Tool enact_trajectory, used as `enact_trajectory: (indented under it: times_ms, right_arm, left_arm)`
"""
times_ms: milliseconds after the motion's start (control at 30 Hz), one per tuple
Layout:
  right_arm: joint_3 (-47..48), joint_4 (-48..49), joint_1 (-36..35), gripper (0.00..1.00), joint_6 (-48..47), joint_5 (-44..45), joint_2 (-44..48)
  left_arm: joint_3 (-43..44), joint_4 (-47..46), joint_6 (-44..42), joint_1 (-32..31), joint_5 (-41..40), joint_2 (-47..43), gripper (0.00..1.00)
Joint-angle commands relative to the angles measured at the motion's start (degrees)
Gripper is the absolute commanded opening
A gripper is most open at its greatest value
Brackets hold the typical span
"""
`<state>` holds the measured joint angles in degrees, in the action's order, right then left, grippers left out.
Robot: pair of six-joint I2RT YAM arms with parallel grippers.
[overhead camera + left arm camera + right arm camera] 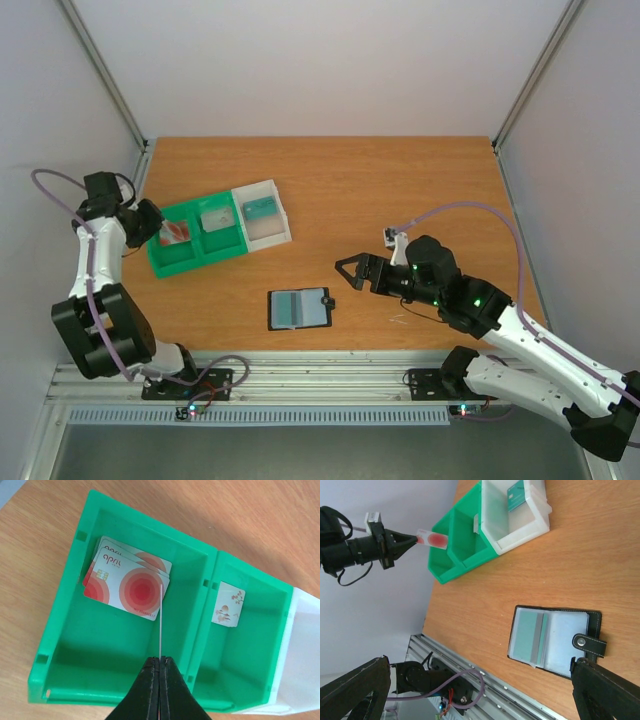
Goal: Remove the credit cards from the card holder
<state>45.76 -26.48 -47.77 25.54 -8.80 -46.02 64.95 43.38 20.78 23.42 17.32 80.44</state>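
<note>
The green tray point(100, 692) sits at ten o'clock from the card holder point(300, 308). Its left compartment holds a stack of whitish cards point(127, 582) with red circles, and the middle one holds a small blotched card point(228, 603). The white box point(268, 232) joined at its three o'clock side holds a teal card point(258, 210). The left gripper point(160, 661) is clenched on a red-blotched card point(432, 539), edge-on above the left compartment. The card holder lies open on the table point(400, 190), long axis nine to three, snap tab point(327, 302) pointing to three. The right gripper point(345, 273) is spread wide at its two o'clock, grasping nothing.
</note>
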Motion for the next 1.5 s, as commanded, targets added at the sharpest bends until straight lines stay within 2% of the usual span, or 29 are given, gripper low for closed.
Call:
enact_trajectory:
  times_ms: [0, 367, 567, 867, 1467]
  right_arm:
    - [2.6, -0.3, 0.6, 0.98, -1.7, 1.1, 0.2]
    - [3.4, -0.7, 0.9, 0.99, -2.8, 0.7, 0.2]
    - [3.4, -2.0, 1.1, 0.99, -3.5, 1.9, 2.0]
    - [3.6, -3.5, 1.5, 0.99, -4.5, 3.1, 3.4]
    - [3.5, -5.2, 2.7, 0.98, -5.0, 3.9, 4.6]
  left_arm:
    - [3.1, -4.5, -1.7, 0.2, -0.6, 3.2, 0.01]
    - [5.2, -8.5, -1.9, 0.2, 1.1, 9.9, 0.02]
    - [2.9, -11.5, -0.8, 0.2, 1.2, 10.7, 0.01]
    - [4.6, -11.1, -1.3, 0.2, -0.1, 14.2, 0.02]
    - [5.7, -9.2, -0.8, 0.2, -1.9, 17.9, 0.1]
